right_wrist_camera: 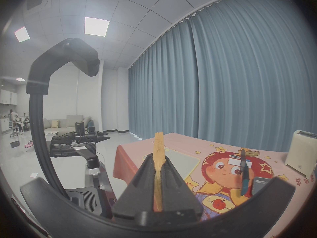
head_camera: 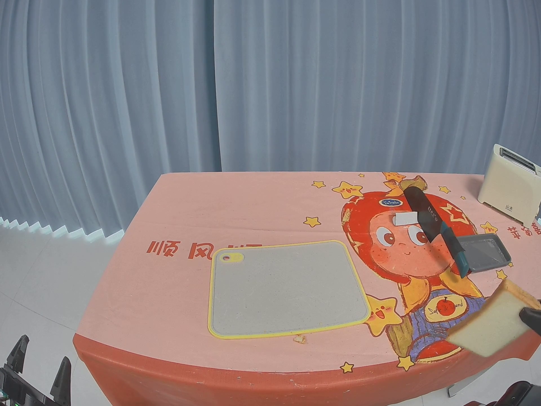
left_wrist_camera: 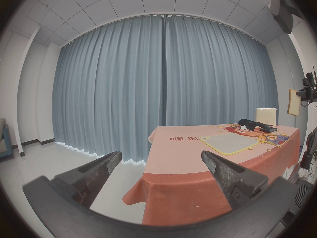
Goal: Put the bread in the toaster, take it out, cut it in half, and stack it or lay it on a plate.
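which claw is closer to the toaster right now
Right. The right claw holds the bread at the near right edge of the table, in front of the toaster; the left claw hangs open off the near left corner, far across.

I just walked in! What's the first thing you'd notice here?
The slice of bread pinched in the right end effector, up in the air at the near right edge of the pink tablecloth. Then the cartoon girl printed on it, with a dark knife lying across her.
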### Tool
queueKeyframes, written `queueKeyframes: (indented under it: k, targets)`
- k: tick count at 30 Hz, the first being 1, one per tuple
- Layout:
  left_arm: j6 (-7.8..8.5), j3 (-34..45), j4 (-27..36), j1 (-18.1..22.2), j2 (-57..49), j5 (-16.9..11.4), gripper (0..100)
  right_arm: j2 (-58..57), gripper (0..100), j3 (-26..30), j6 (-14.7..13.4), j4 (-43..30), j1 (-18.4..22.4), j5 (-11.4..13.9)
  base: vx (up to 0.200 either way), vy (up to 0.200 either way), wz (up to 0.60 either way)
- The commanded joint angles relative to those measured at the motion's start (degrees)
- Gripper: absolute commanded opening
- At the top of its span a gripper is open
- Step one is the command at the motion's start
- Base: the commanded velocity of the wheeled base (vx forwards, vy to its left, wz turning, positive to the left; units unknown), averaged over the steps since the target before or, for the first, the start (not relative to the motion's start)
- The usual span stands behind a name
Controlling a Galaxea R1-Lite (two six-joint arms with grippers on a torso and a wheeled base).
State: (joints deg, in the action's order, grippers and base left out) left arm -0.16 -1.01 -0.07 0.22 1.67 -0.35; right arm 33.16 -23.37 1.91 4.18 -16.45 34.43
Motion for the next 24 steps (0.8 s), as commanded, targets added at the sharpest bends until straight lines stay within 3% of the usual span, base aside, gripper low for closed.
queueKeyframes:
  k: [1, 9, 15, 24]
  targets:
    - [-0.02, 1.0, -0.1, 0.0, 0.1, 0.0, 100, 1.9, 0, 0.0, -0.2, 0.1, -1.4, 0.2, 0.000, 0.000, 0.00]
    - [0.07, 1.0, -0.1, 0.0, 0.1, 0.0, 100, 4.5, 0, 0.0, -0.4, 0.3, -4.4, 0.6, 0.000, 0.000, 0.00]
    - [0.16, 1.0, -0.1, 0.0, 0.0, 0.0, 100, 5.6, 0, 0.0, -2.9, 0.4, -5.1, 0.6, 0.000, 0.000, 0.00]
    - [0.33, 1.0, 0.0, -0.1, 0.1, -0.1, 100, 7.3, 0, -1.9, -17.0, 1.3, -8.6, 0.3, 0.000, 0.000, 0.00]
